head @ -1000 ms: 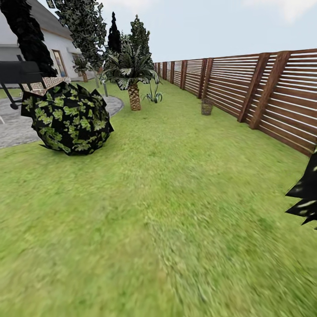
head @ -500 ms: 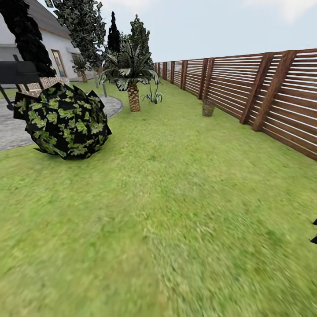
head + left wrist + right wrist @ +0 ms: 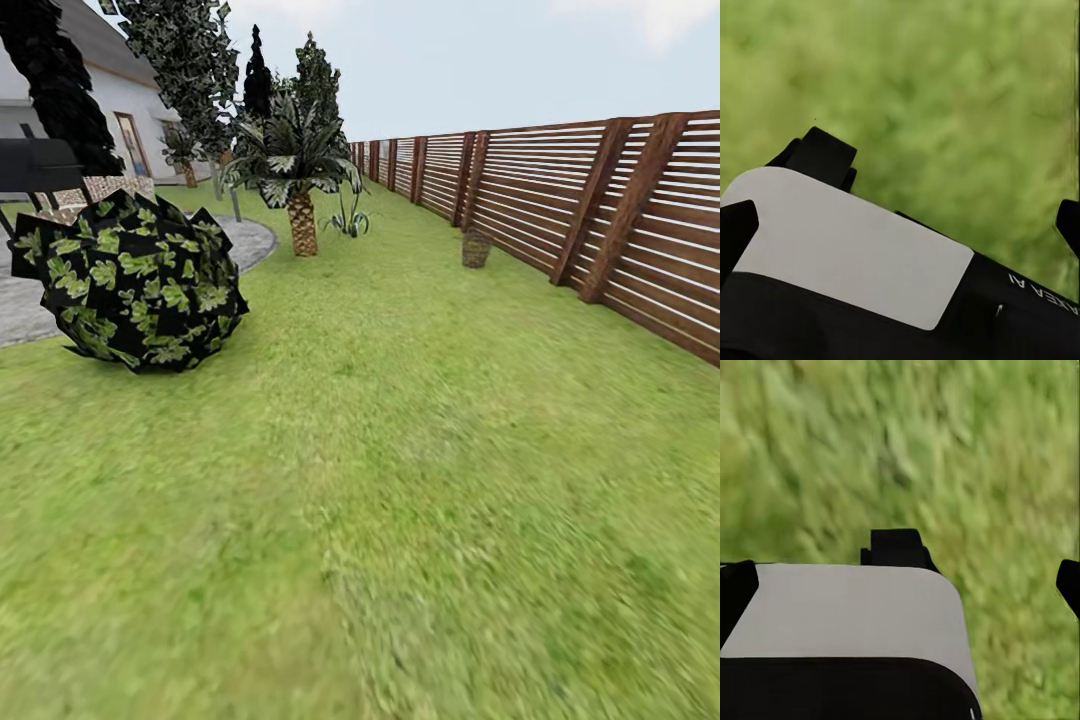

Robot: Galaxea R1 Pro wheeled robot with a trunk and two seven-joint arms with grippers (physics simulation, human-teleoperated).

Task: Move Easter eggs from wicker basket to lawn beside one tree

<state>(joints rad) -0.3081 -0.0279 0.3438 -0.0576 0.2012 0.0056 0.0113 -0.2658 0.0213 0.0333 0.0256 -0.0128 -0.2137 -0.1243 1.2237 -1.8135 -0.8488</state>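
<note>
The robot is on its way across the lawn [image 3: 400,480], and the step in hand reads as the approach to the wicker basket [image 3: 476,248], which stands far ahead and a little right, on the grass just beside the brown slatted fence [image 3: 600,200]. To do this well, the base should steer slightly right of straight ahead, keep off the fence, and stop with the basket near and in front, low enough in the head view for an arm to reach down into it from above.

At this range the basket is a small tan shape; its inside is hidden, so the eggs cannot be made out and their number cannot be judged.

A round dark bush [image 3: 130,285] sits on the left near a grey paved patch [image 3: 250,240], with a short palm [image 3: 300,190] beyond it. A dark tree [image 3: 190,60] rises at the far left by the white house [image 3: 130,110] and looks like a candidate for the drop-off.

Both wrist views look down on blurred grass past the robot's own casing; whether the left gripper or the right gripper is spread or closed cannot be told.
</note>
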